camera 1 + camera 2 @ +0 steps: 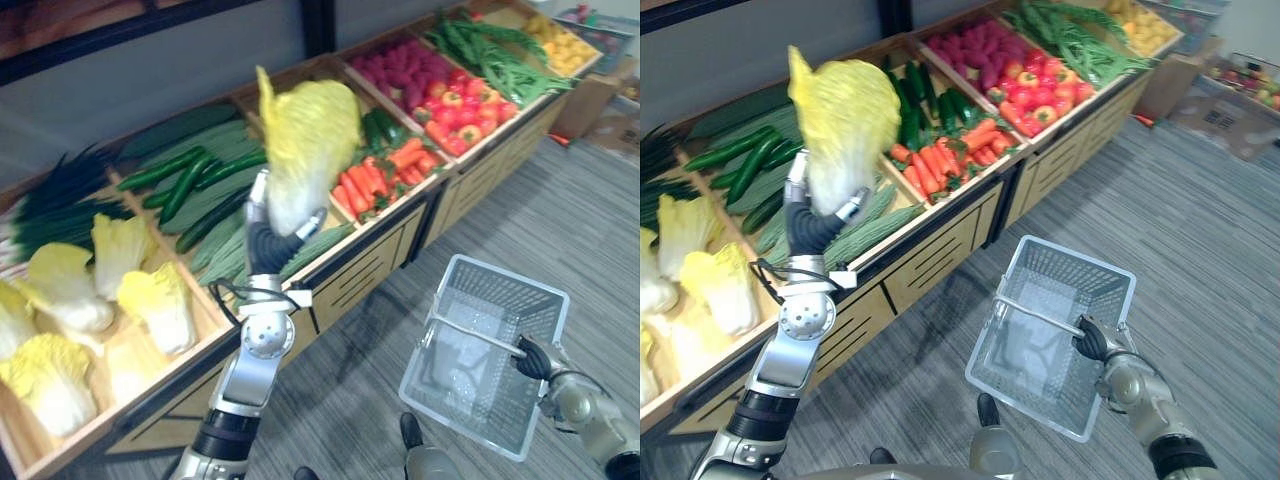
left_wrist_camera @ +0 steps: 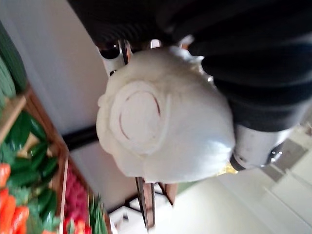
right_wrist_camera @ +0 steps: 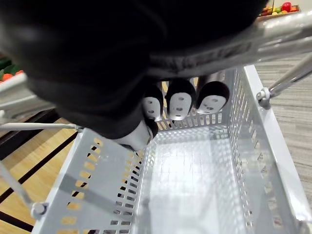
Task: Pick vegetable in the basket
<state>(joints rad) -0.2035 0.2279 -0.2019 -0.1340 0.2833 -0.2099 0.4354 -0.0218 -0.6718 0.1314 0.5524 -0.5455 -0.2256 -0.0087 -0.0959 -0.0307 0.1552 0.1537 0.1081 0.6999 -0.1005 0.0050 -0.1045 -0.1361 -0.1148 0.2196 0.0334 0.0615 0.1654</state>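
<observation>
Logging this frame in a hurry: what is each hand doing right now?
Left hand: shut on the cabbage, held up in the air.
Right hand: shut on the basket handle.

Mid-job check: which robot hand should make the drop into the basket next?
Left. The left robot hand is curled round the cabbage, raised above the shelf, so it likely only needs to swing over. The right robot hand is shut on the handle of the empty basket.
</observation>
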